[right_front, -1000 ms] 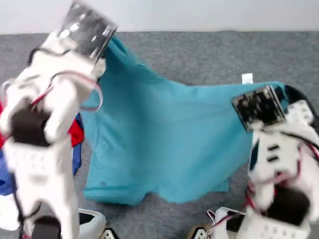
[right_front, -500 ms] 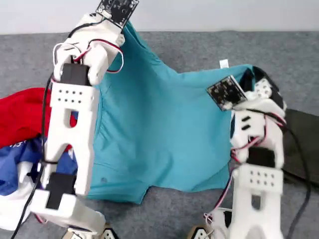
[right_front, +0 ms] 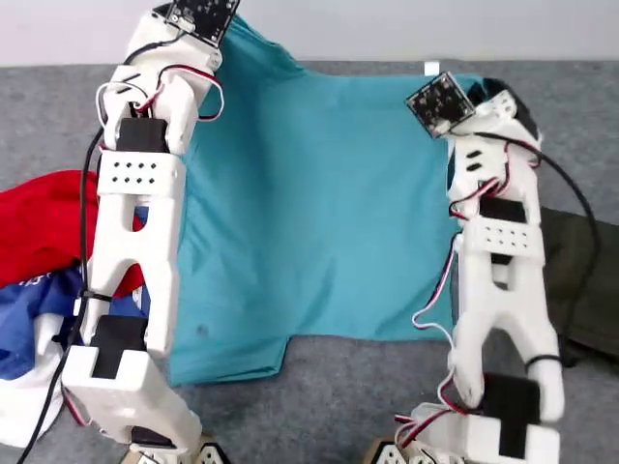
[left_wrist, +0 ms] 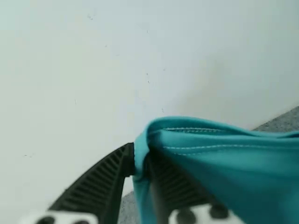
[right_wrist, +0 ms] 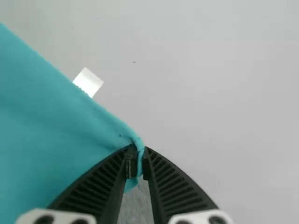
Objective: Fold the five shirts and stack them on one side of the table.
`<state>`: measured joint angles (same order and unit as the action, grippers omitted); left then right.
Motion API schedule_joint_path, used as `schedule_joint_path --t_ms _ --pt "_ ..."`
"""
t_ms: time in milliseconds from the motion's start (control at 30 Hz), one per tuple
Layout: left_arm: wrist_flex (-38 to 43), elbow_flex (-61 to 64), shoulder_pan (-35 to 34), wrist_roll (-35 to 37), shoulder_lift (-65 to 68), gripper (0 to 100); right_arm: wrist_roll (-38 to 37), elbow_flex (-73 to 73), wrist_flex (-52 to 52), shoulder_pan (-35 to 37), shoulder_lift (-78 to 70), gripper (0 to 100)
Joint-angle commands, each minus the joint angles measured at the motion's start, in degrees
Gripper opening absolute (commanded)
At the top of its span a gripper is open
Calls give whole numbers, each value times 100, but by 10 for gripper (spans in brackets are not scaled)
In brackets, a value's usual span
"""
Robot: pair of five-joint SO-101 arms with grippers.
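The teal shirt [right_front: 319, 213] is spread over the grey worktop [right_front: 368, 406] at the centre of the high view, with its far edge at 12 o'clock by the wall. The left end effector [left_wrist: 139, 156] is pressed together on one corner of that edge, at about 11 o'clock. The right end effector [right_wrist: 136, 156] is pinched on the other corner, at about 1 o'clock, just beside a small white label [right_front: 430, 68].

The held edge runs from 11 to 1 o'clock between the two. The rest of the cloth lies from both end effectors toward 6 o'clock and ends in a loose edge near the arm bases. The coming fold is therefore judged to call for both corners being carried together toward 6 o'clock, with neither arm nearer than the other.

A red shirt [right_front: 44, 227] and a blue and white shirt [right_front: 29, 329] are heaped at 9 o'clock beside the left arm. A dark green garment [right_front: 575, 280] lies at 3 o'clock beside the right arm. The fold is judged barely begun.
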<state>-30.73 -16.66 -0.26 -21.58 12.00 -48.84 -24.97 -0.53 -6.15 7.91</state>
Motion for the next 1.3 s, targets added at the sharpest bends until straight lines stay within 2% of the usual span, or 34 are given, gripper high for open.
schedule_joint_path --t_ms 0,100,200,333,500,633,900,1067,1200,1267 --pt "176 -84 -53 -70 -53 15 -26 554 -145 127 -57 10" --pt "88 -48 -35 -70 -88 15 -26 527 -84 224 -75 10" --pt "-510 -154 18 -70 -97 14 -35 387 84 242 -66 9" --pt "-1908 -453 35 -79 -97 14 -35 387 989 215 -4 9" --pt "-3780 -743 26 -79 -97 14 -62 369 2624 233 426 9" --pt "-4932 -769 18 -114 -97 14 -185 369 3732 215 681 9" --pt "-6910 -769 -70 -1389 -97 14 -193 369 5349 -22 1314 9" --pt "-6989 -760 -642 -1477 -105 14 -202 369 6475 -242 1613 9" --pt "-6998 -549 -1002 -1512 -422 14 -484 360 7257 -409 1640 10" --pt "-6998 -189 -1046 -1855 -791 13 -554 360 7521 -479 1631 11"
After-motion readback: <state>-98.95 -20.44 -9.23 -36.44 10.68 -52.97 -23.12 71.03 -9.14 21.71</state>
